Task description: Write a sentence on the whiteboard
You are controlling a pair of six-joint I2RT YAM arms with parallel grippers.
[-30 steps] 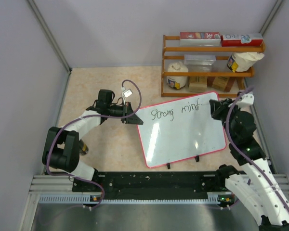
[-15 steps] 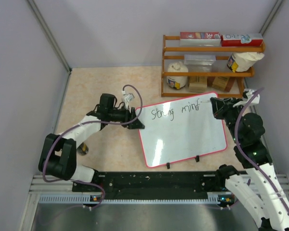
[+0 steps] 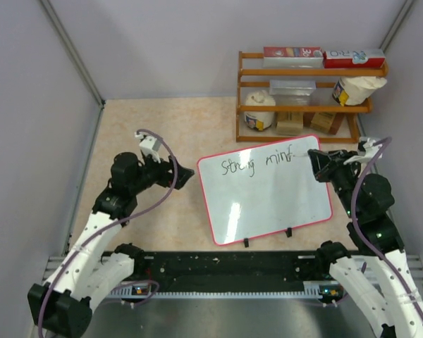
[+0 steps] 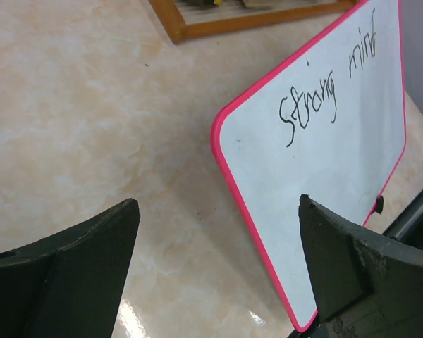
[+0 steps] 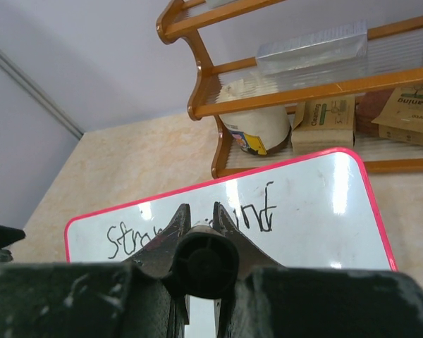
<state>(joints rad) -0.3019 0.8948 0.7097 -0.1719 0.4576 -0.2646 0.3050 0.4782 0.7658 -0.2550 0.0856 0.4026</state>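
Observation:
The whiteboard (image 3: 268,197), white with a red frame, lies tilted on the table between the arms. Along its top edge the sentence (image 3: 240,167) reads "Strong mind" in black. My right gripper (image 3: 316,160) is over the board's top right corner, shut on a black pen (image 5: 204,264) whose round end faces the right wrist camera. The pen tip is hidden by the fingers (image 5: 178,222). My left gripper (image 3: 187,174) stands open just left of the board's left edge, touching nothing. In the left wrist view its gripper (image 4: 217,203) frames the board's red edge (image 4: 254,211) and bare table.
A wooden rack (image 3: 310,70) with boxes, tubs and a clear container stands right behind the board's far edge. Grey walls enclose the table on three sides. A black rail (image 3: 225,267) runs along the near edge, by the board's two small black feet (image 3: 288,232).
My left gripper has opened, moved away from the board's left edge and drawn back to the left. The right gripper with the pen has shifted slightly.

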